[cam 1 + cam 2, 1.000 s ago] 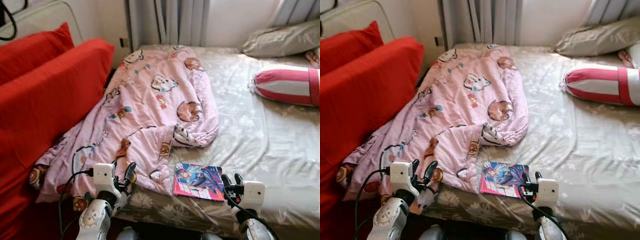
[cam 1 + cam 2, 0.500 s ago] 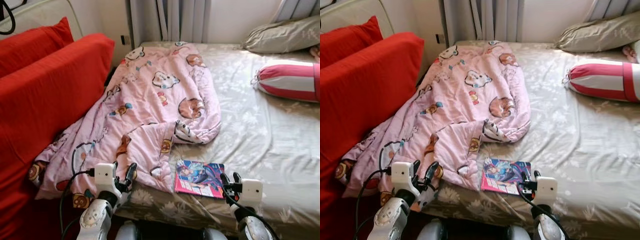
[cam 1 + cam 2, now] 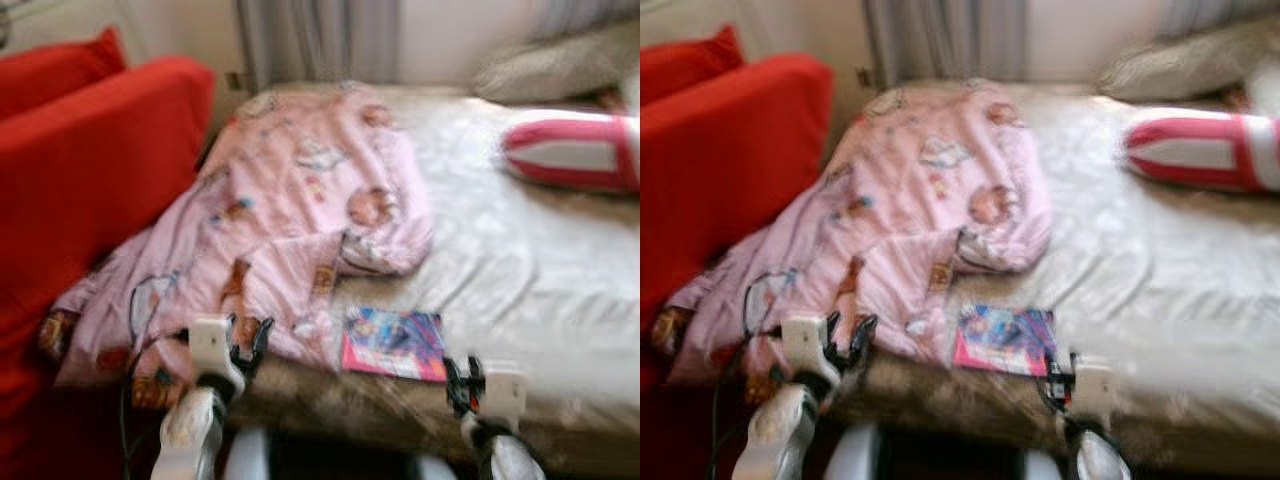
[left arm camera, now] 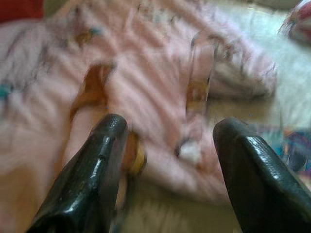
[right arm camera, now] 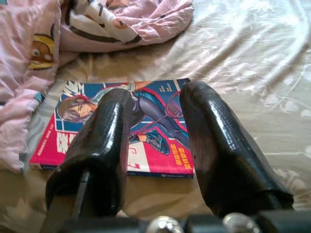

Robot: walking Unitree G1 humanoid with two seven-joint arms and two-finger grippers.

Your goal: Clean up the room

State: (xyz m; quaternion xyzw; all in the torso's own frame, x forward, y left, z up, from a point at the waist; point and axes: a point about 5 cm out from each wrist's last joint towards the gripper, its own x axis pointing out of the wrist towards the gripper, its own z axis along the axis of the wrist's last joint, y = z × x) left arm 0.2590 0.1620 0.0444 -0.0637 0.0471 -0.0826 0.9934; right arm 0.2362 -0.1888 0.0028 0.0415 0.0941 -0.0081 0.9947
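A thin, stiff book [image 5: 124, 128] is seen flat on the bed [image 3: 560, 280], beside a soft pink blanket [image 3: 290, 210]. The right claw [image 5: 154, 141] is held open just short of it; the left claw [image 4: 167, 160] gapes over the blanket. The book is best taken by its near edge.

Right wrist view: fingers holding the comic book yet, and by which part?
Nothing held. The right gripper hovers open short of the comic book, which lies flat on the bed. Left gripper is open too, facing the pink blanket.
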